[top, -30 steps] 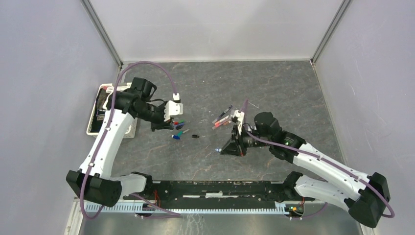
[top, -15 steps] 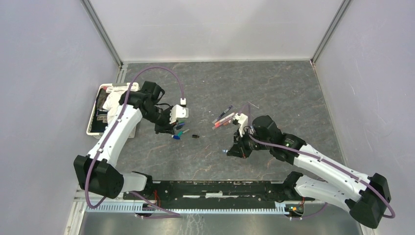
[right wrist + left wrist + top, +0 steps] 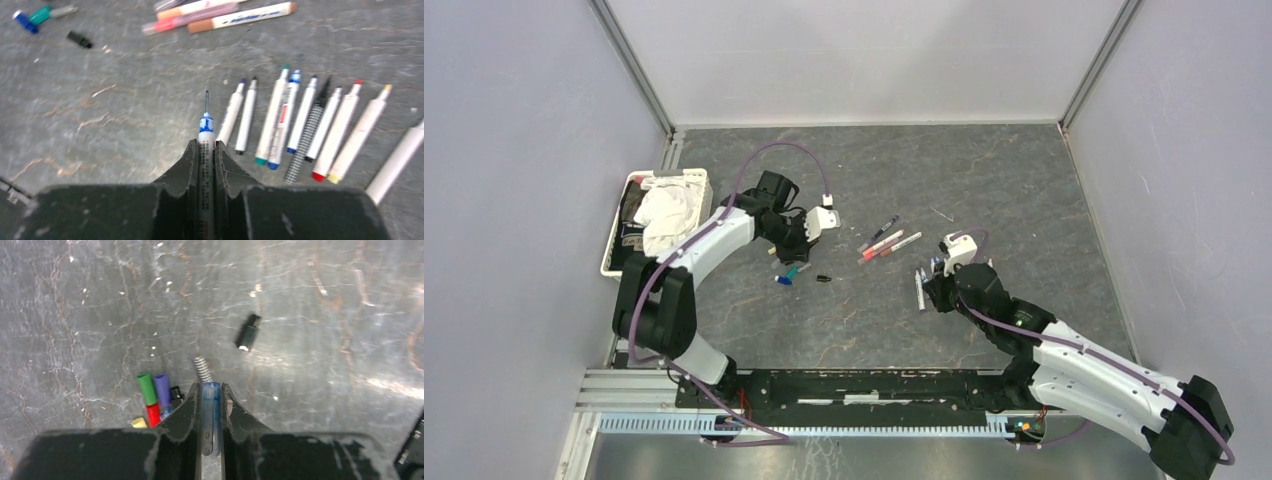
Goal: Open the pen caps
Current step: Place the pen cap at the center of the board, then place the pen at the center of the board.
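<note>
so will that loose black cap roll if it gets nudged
The black cap is a short round tube lying on its side on the hard table, so it would probably roll or skitter. It looks tiny and plastic, so likely very light.

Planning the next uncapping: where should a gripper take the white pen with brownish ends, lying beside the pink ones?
Probably take the white pen by its barrel near the end jutting past the pink pens, from straight above, jaws across it: it lies flat, and only there are both sides free.
</note>
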Tool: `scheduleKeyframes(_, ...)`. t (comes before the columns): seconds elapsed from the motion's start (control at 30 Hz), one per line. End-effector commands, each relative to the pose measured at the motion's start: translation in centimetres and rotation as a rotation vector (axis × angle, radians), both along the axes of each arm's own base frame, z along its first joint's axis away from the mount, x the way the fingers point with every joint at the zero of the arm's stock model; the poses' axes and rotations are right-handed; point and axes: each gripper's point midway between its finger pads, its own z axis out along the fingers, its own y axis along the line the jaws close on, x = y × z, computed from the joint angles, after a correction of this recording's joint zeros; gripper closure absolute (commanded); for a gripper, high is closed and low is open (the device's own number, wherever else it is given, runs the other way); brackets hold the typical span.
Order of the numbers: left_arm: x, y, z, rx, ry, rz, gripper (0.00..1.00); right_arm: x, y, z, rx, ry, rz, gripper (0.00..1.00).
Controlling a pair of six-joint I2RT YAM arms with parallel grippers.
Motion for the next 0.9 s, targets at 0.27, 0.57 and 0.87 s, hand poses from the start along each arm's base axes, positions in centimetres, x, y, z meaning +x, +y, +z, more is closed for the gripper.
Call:
scheduleKeyframes(0.27, 4.8, 0.4, -4.5, 0.079, -0.064, 0.141, 0.71, 4.9, -2.5, 1.4, -0.032, -0.182, -0.266, 1.00)
scheduleKeyframes(0.57, 4.2, 0.2, -3.4, 0.056, -0.025, 0.192, 0.48, 6.3, -1.1, -1.2, -0.030, -0.148, -0.233, 1.00)
scheduleKeyframes(0.87, 3.8, -1.4, 6.0, -0.092, 0.010, 0.296, 0.00, 7.0, -1.3, -4.2, -0.051, -0.087, -0.222, 1.00)
